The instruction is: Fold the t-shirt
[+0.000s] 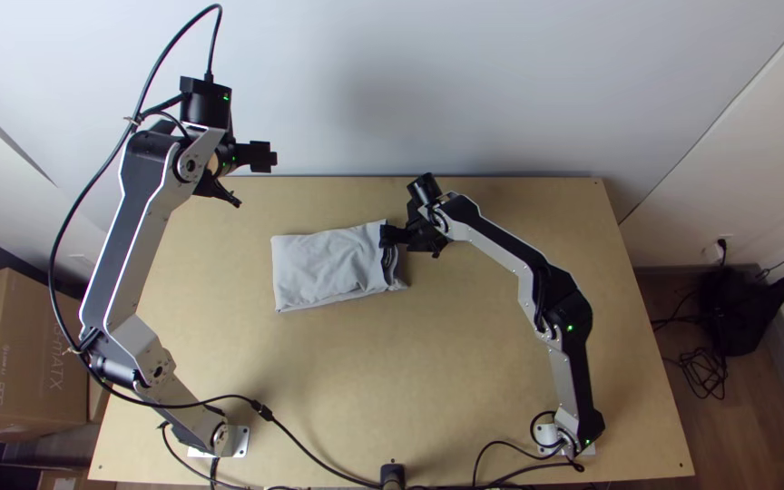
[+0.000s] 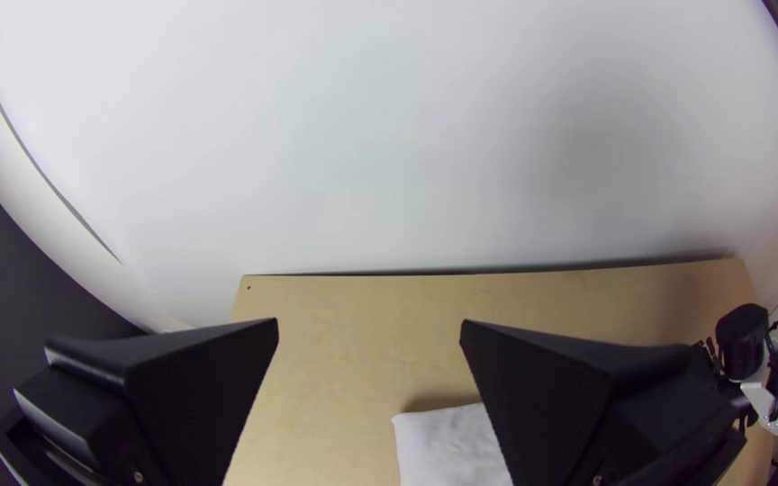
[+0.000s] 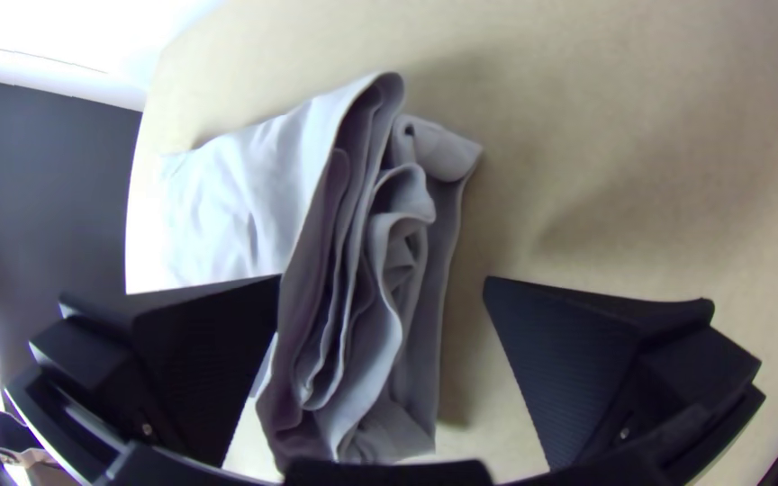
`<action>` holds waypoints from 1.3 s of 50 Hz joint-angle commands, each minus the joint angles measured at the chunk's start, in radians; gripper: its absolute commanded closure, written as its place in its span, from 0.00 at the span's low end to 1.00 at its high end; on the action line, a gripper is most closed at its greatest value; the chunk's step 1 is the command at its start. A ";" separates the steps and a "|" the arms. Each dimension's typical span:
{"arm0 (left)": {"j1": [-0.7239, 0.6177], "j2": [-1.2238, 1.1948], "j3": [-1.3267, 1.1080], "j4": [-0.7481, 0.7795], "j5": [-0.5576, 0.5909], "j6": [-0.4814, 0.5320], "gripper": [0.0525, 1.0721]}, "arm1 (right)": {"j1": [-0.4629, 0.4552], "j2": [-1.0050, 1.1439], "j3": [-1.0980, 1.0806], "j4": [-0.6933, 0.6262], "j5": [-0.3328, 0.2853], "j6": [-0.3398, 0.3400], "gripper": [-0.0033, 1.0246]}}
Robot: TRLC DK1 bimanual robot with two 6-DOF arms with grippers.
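The grey t-shirt (image 1: pixel 324 265) lies folded into a flat rectangle on the table, its layered end toward the right arm. In the top view my left gripper (image 1: pixel 250 177) stands open beyond the shirt's far left corner, apart from it. My right gripper (image 1: pixel 412 245) is open over the layered end. The left wrist view has the open left gripper (image 2: pixel 369 322) and a corner of the shirt (image 2: pixel 452 447). In the right wrist view, loose folds of the shirt (image 3: pixel 317 261) lie between the fingers of the open right gripper (image 3: pixel 382 281), one finger overlapping the cloth in the picture.
The light wooden table (image 1: pixel 465 381) has bare surface in front of the shirt and to its right. A pale wall (image 1: pixel 501 91) rises behind its far edge. Black cables (image 1: pixel 319 460) run along the near edge. A cardboard box (image 1: pixel 24 363) stands beyond the left side.
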 commanded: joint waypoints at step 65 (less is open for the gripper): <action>0.075 -0.029 0.001 -0.003 -0.001 0.063 0.05 | -0.571 0.097 -0.086 0.007 -0.366 -0.196 0.97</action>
